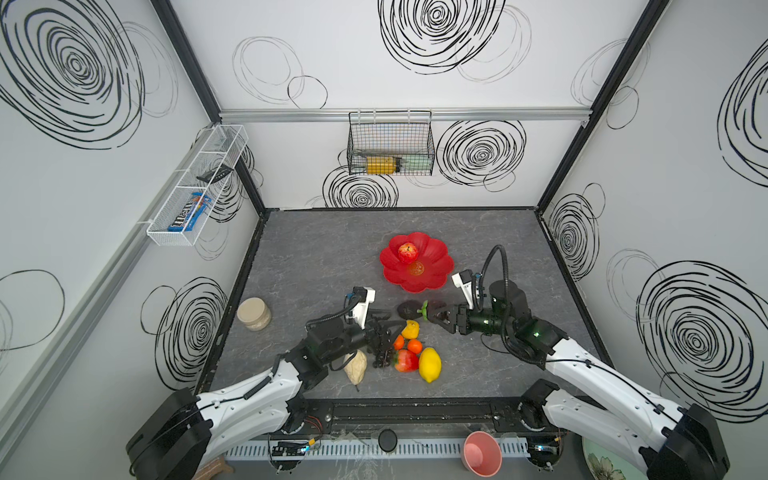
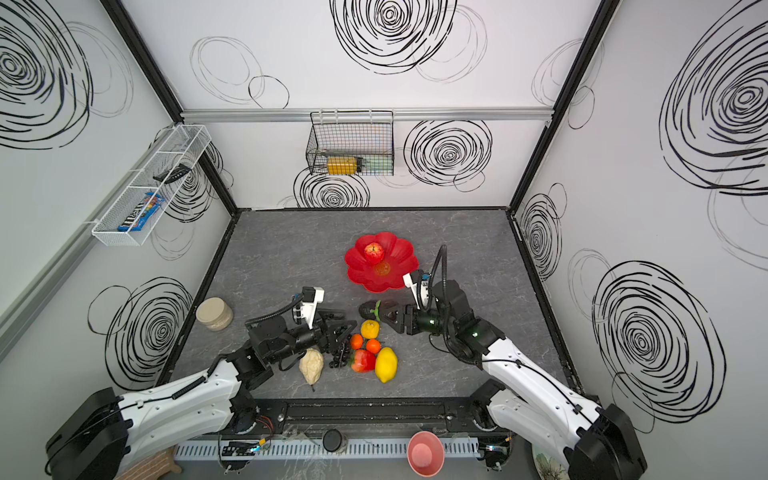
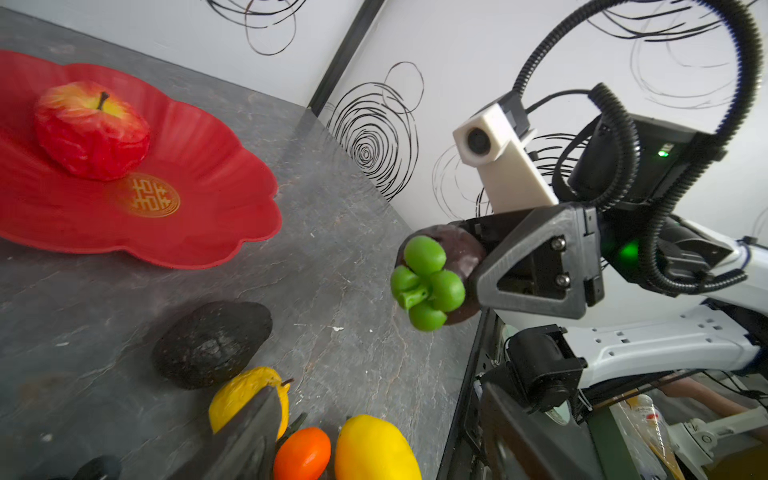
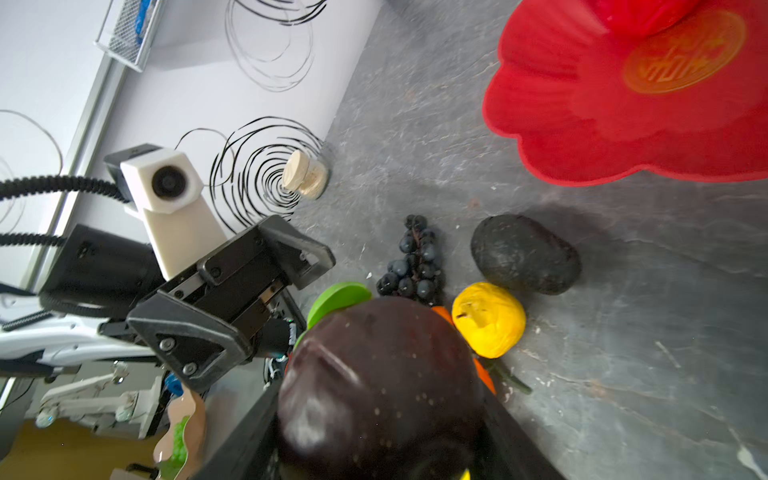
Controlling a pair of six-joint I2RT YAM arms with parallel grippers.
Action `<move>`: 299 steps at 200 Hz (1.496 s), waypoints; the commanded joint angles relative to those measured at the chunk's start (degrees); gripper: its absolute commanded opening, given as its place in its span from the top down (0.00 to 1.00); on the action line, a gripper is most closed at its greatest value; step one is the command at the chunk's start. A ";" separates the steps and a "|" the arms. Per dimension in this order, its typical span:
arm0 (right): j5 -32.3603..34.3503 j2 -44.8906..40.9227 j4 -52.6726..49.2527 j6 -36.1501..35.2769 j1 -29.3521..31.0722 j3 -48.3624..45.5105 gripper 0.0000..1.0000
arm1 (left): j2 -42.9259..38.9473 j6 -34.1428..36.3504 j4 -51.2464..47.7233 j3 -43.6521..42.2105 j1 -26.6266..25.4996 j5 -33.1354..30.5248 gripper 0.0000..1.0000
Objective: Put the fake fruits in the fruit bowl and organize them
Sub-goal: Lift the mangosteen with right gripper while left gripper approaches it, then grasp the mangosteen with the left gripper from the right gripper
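Landmark is the fruit bowl [image 1: 436, 276]. The red apple [image 1: 408, 251] sits in its far half, and the other fruit is on the bowl's robot side.

- **Furthest left of the bowl:** cream wrinkled fruit [image 1: 355, 368] and grape bunch [image 1: 384, 357] on the desk [image 1: 316, 257].
- **Left gripper [image 1: 392, 332]:** jaws apart and empty, by the grapes and the small lemon [image 1: 411, 329].
- **Nearest the bowl:** avocado [image 1: 409, 308].
- **Right gripper [image 1: 438, 316]:** just right of the avocado, jaws clamped on the mangosteen [image 3: 428, 282], which looks clear of the desk.

**Risks:**
- The mangosteen is round and glossy, so it may slip on the way.
- The bowl is shallow, so the mangosteen could roll out or bump the apple.
- The right arm could clip the avocado on its swing.

**Views:**
- The left wrist view shows the grip and the green calyx plainly.
- The right wrist view shows the left jaws empty.
- Only the top views show the cream fruit.
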 commanded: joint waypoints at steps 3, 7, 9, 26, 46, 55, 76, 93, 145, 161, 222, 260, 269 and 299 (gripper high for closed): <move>-2.33 -1.39 2.65 2.14 1.64 -1.23 0.44 | 1.65 -1.57 8.60 2.46 -1.01 3.50 0.29; -2.54 -1.54 2.83 2.27 1.90 -1.24 0.44 | 1.89 -1.61 8.71 2.58 -1.20 3.68 0.30; -2.57 -1.57 2.91 2.31 2.01 -1.27 0.44 | 1.99 -1.61 8.79 2.67 -1.28 3.76 0.31; -3.03 -2.20 4.09 2.76 2.79 -1.76 0.44 | 2.74 -1.63 8.90 3.13 -1.94 4.00 0.37; -3.56 -2.64 5.50 3.19 3.34 -2.24 0.44 | 3.49 -1.70 9.31 3.31 -2.55 4.30 0.44; -3.75 -2.67 6.02 3.37 3.62 -2.35 0.45 | 3.69 -1.79 9.59 3.36 -2.82 4.48 0.47; -3.75 -2.59 6.54 3.38 4.34 -2.08 0.45 | 4.45 -1.79 9.51 3.66 -3.44 4.26 0.49; -3.52 -2.34 6.75 3.47 4.96 -2.04 0.45 | 4.78 -1.79 9.51 3.92 -3.71 4.28 0.52; -2.29 -1.38 7.37 3.55 6.55 -2.02 0.45 | 5.58 -1.59 9.73 4.46 -4.06 5.23 0.67; -2.17 -1.01 7.67 3.55 6.86 -2.12 0.45 | 5.67 -1.46 9.60 4.45 -4.15 5.23 0.69; -0.81 -0.48 7.36 2.92 7.88 -1.79 0.45 | 5.92 -1.08 8.99 4.72 -4.22 5.40 0.80; -0.09 -0.53 7.24 2.85 8.21 -1.78 0.45 | 6.05 -1.00 8.99 4.94 -4.40 5.67 0.85; 0.10 -0.60 7.09 2.81 8.21 -1.75 0.45 | 5.92 -0.91 8.78 4.98 -4.42 5.67 0.86; 0.70 -1.10 6.62 2.76 8.21 -1.67 0.42 | 5.50 -0.14 7.35 5.33 -4.44 5.06 0.87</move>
